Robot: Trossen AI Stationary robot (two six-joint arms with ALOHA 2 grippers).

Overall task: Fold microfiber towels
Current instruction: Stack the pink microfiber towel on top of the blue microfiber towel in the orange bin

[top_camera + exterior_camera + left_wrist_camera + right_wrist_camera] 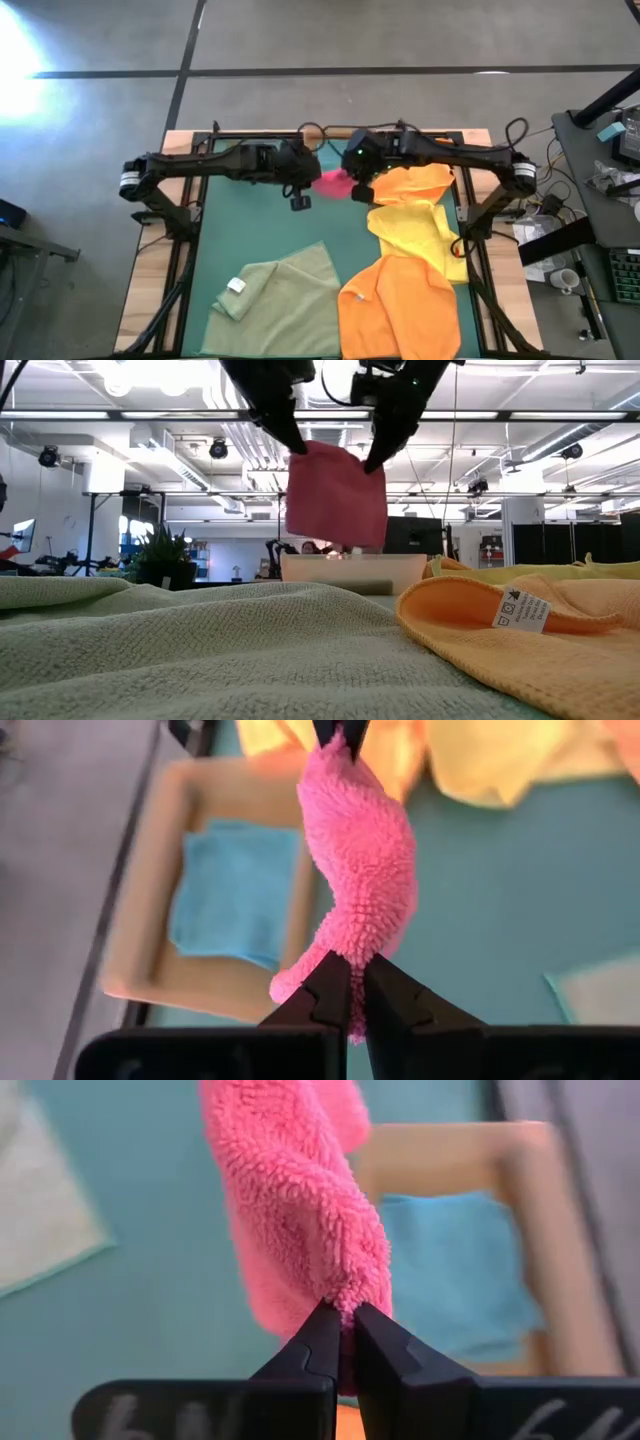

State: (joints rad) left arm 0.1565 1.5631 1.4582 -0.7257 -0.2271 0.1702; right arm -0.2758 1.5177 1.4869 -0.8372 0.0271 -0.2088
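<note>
Aloft | left fingers [347,982], right fingers [345,1332] clamp pink towel [335,495] top corners | hangs clear above tray [350,572]

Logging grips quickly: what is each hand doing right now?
Left hand: shut on one top corner of the pink towel.
Right hand: shut on its other top corner; it hangs between them.

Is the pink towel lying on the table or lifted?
Lifted: the pink towel hangs between left gripper and right gripper, both shut on it.
</note>
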